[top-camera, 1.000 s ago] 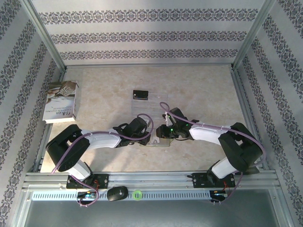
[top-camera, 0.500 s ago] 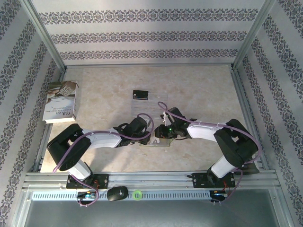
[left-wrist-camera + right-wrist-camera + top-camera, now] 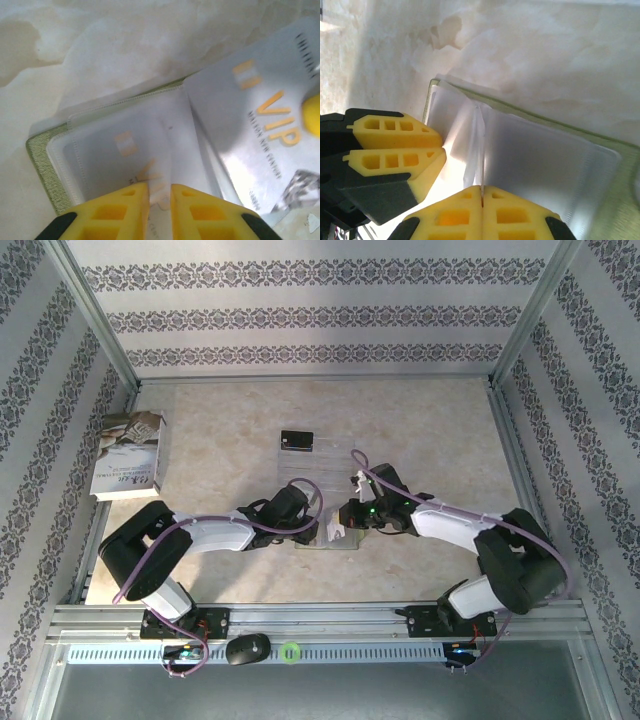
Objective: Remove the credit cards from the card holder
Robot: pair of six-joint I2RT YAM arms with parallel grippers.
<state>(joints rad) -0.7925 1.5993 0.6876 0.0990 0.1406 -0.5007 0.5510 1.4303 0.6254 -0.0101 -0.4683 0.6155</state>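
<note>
Since a second ago the right arm's elbow has swung out toward its own side and the right gripper (image 3: 481, 190) has gone from partly open to fully closed; it now pinches the silvery card (image 3: 260, 100), which stands partly out of the card holder (image 3: 37, 150) lying near the table's (image 3: 430, 430) near edge between the two arms. Left gripper (image 3: 159, 189) sits with its jaws nearly together, apparently nipping a clear pocket leaf of the holder to keep it down (the leaf is too glassy to be sure). Likely trouble: if that hold is weak, the holder will ride along with the card instead of letting it go; a pinch so near the card's edge could slip off the slick face; and the two sets of fingers work close enough to knock one another. Open table lies beyond and to the right for drawing the card clear, though the black card (image 3: 296, 442) on its clear sheet (image 3: 300, 472) rests just past the grippers, while the book (image 3: 128, 455) is well apart at far left
</note>
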